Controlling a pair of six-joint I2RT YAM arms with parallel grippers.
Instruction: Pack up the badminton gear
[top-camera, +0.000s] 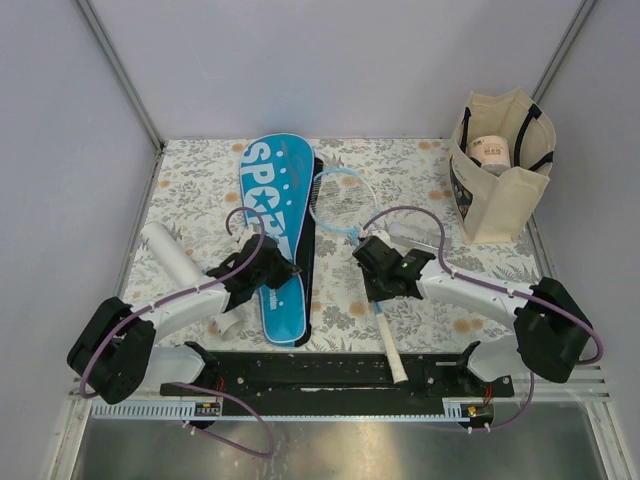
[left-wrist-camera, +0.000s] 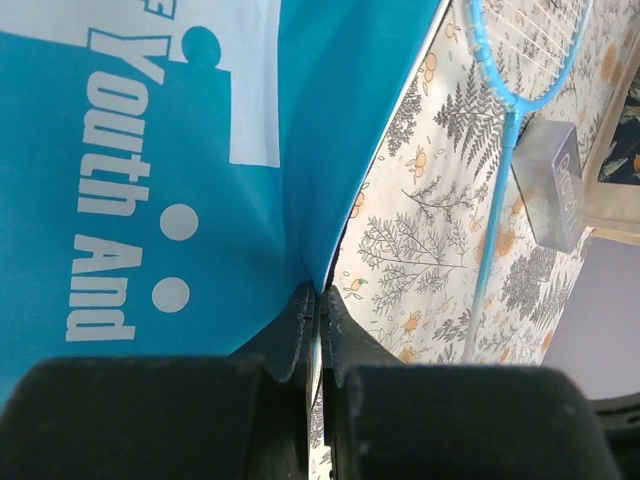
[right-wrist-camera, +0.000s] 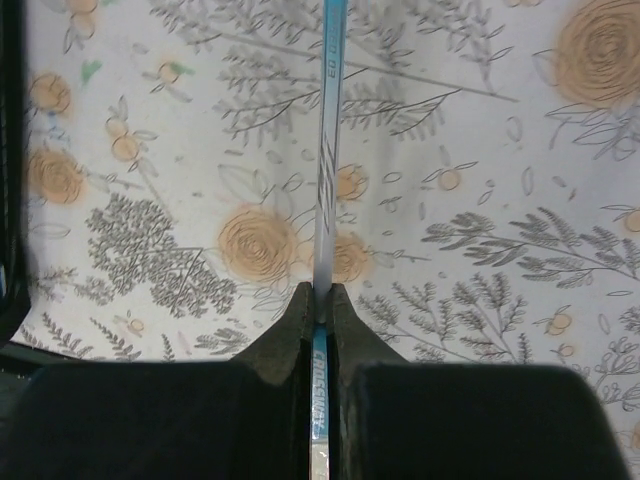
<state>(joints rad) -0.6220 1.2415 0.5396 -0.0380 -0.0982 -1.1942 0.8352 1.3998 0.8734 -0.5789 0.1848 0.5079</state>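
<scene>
Jaws of the left gripper pinch the edge of the blue cover, a smooth racket-shaped sleeve with white lettering, flat on the floral table; that arm reaches low from the near left, beside a white tube; the right gripper, arm stretched inward, clamps the thin light-blue shaft of a racket, its strung head just beside the cover; a beige tote stands far right.

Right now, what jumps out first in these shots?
The big blue cover lies centre-left on the table, its edge pinched in the left gripper. Beside it, the right gripper is shut on the thin shaft of a racket. A beige tote stands at the far right corner.
</scene>
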